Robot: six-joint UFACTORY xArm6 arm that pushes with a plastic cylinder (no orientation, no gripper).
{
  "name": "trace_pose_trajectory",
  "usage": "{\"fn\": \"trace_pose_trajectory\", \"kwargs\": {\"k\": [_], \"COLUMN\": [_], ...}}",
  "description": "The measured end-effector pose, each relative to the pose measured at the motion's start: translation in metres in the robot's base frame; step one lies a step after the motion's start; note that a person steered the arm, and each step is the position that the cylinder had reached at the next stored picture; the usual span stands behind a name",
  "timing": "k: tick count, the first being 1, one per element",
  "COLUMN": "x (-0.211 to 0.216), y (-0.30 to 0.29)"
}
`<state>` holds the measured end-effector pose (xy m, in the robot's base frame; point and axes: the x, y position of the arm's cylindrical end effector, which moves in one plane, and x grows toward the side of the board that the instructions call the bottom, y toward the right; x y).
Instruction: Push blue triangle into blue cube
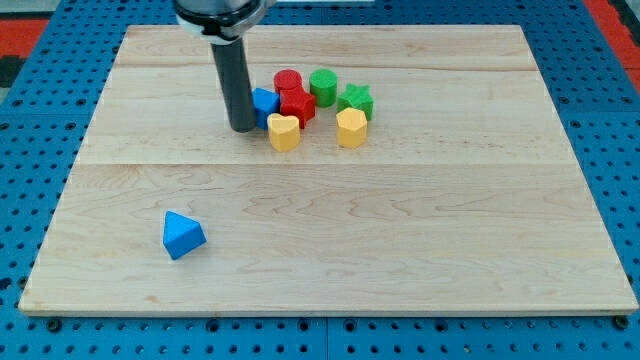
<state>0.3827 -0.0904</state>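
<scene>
The blue triangle (183,235) is a small faceted wedge, matte and solid in colour. It lies alone on the pale wooden board (420,230) toward the view's lower left, well apart from every other block.

The blue cube (265,102) sits up near the view's top centre, at the left edge of a tight cluster. My tip (243,128) rests on the board just at the cube's left, touching it or nearly so; the dark, smooth, round rod partly hides the cube's left side. There is no pincer here, only this plain rod, so it grasps nothing.

Packed around the cube:
- a red cylinder (288,82) behind it
- a red star-like block (297,104) just at its right
- a yellow heart-like block (284,131) just in front
- a green cylinder (323,86) further right
- a green star (355,99) beyond that
- a yellow hexagonal block (351,127) in front of the green star

The board shows light grain in long planks and lies on a blue perforated table (600,150). There are no containers.
</scene>
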Motion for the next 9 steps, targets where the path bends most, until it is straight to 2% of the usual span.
{"fn": "trace_pose_trajectory", "kwargs": {"k": [1,2,3,4,5,6,9], "x": [-0.001,0.054,0.098,0.156,0.187,0.147,-0.033], "y": [-0.050,-0.078,0.012,0.002,-0.041,-0.086,-0.066]}}
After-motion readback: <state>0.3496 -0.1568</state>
